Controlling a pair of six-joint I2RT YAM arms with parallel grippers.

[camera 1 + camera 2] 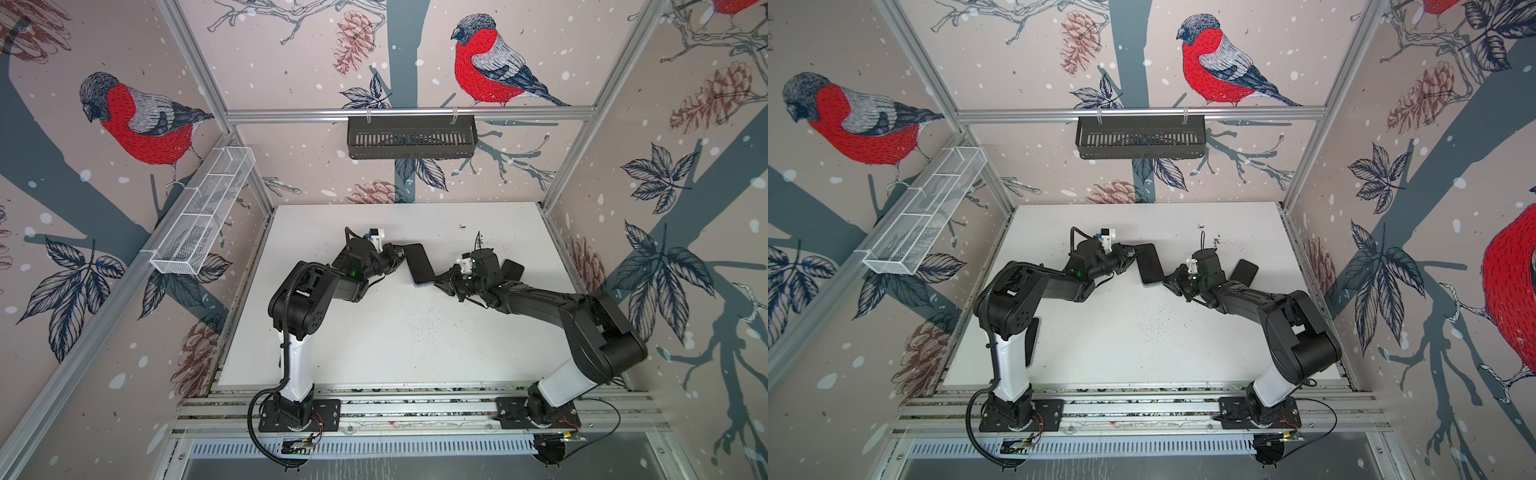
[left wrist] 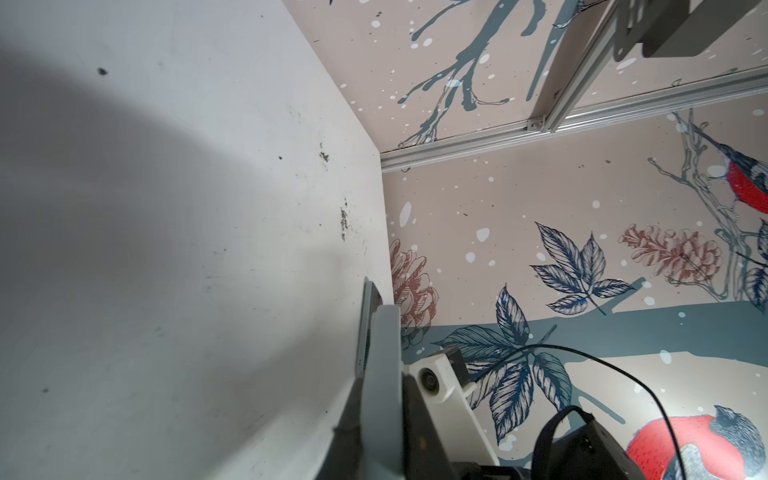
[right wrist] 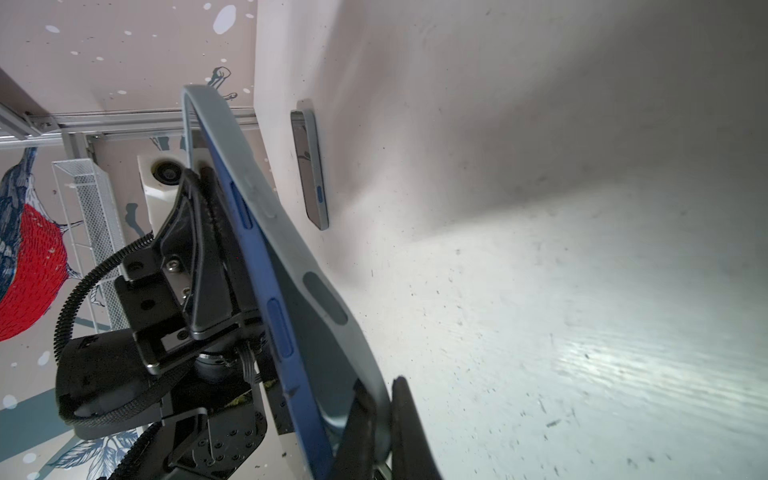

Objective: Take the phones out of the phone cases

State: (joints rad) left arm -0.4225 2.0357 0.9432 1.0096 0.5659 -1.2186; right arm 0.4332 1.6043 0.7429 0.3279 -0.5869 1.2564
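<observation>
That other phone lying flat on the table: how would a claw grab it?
Probably from straight above, jaws closing across the two long edges of the spare phone. It lies flat and thin on the table, so only those edges offer opposing faces.

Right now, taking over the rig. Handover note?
Left gripper: at the phone far end, grip unclear.
Right gripper: jaws shut on the case rim.
Phone and case hang between the arms above the table; a second phone lies on the table.
Done: case rim bowed away from the phone's long side.
Left to do: pull the phone fully free.
</observation>
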